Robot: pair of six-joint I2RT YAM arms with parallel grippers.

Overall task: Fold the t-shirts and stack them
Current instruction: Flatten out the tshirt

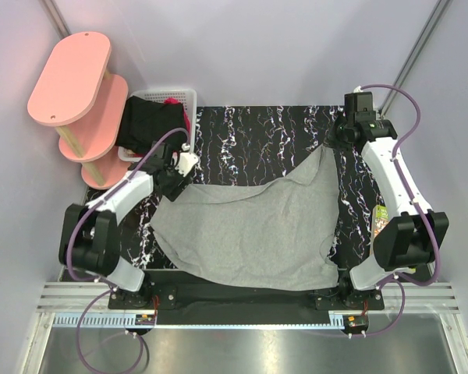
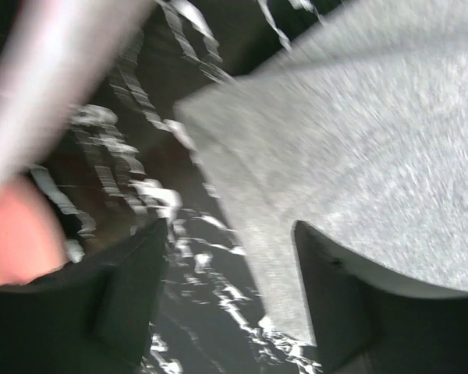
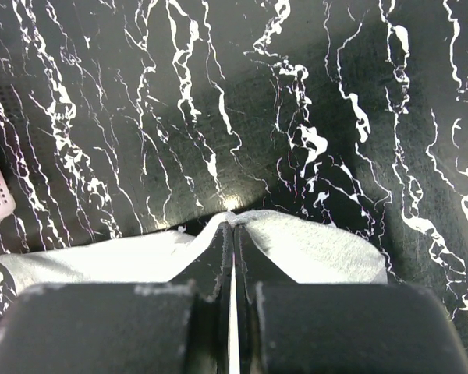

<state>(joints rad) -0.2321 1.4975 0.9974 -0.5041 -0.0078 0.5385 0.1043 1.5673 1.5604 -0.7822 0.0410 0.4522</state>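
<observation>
Clamping grey shirt (image 1: 257, 226) corner: right gripper (image 3: 232, 234); left gripper (image 2: 228, 234) jaws apart, near white basket (image 1: 184, 95).

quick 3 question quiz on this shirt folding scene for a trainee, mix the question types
1. True or false: the right gripper is shut on a corner of the grey shirt.
2. Where is the black garment? A) in the white basket B) under the grey shirt C) in the right gripper
3. Fill in: the fingers of the left gripper stand ____ (open or shut) at the shirt's edge.

Key: 1 true. 2 A. 3 open.
</observation>
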